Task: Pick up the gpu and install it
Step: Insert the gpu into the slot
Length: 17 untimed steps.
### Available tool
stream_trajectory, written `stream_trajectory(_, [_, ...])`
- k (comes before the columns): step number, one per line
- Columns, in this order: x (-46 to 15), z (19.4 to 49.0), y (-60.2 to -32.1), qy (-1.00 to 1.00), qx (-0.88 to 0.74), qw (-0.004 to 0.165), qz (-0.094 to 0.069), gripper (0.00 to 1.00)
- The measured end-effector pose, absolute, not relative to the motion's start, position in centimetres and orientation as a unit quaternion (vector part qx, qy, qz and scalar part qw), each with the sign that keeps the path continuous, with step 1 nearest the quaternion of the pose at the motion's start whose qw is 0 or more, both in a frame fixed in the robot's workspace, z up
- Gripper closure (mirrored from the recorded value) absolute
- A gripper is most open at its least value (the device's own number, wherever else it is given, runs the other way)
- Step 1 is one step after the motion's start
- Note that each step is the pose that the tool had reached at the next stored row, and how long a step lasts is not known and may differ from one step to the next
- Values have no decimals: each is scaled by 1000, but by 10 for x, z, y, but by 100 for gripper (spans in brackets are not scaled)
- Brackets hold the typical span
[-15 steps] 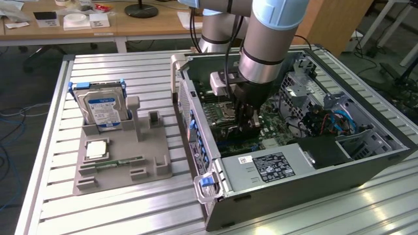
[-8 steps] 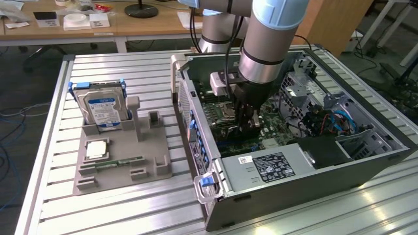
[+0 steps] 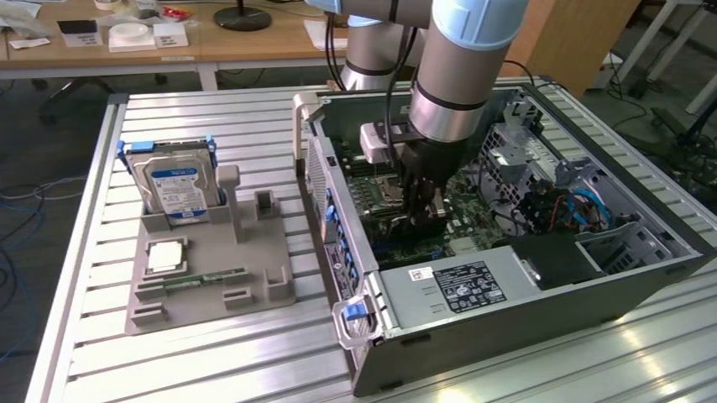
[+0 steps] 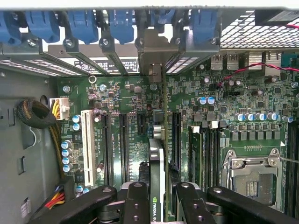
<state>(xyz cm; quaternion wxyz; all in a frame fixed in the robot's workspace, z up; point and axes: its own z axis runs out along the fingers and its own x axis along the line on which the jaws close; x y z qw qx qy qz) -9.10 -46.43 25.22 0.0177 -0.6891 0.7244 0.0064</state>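
Your gripper (image 4: 158,198) clasps the gpu (image 4: 157,161) edge-on between its fingers (image 4: 135,200), holding it upright over the motherboard (image 4: 121,100) inside the computer case (image 3: 627,290), so that its metal bracket (image 4: 154,58) meets the rear opening and its lower edge lines up with a slot.

arm (image 3: 454,84): grey tubes, pale-blue joint caps | black cable alongside | end effector (image 4: 159,198): black, bolted finger links

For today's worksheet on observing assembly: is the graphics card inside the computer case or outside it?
Inside. The hand grips the graphics card on edge above the green motherboard, its metal bracket at the case's rear slots.
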Motion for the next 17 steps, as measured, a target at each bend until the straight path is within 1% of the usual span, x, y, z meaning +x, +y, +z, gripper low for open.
stream_trajectory(12, [-91,252,-464,725,-689,18,6,74])
stream_trajectory(14, [-91,252,-464,724,-689,18,6,73])
stream_trajectory(15, [-91,252,-464,724,-689,17,6,66])
stream_trajectory(17, [-91,252,-464,724,-689,17,6,66])
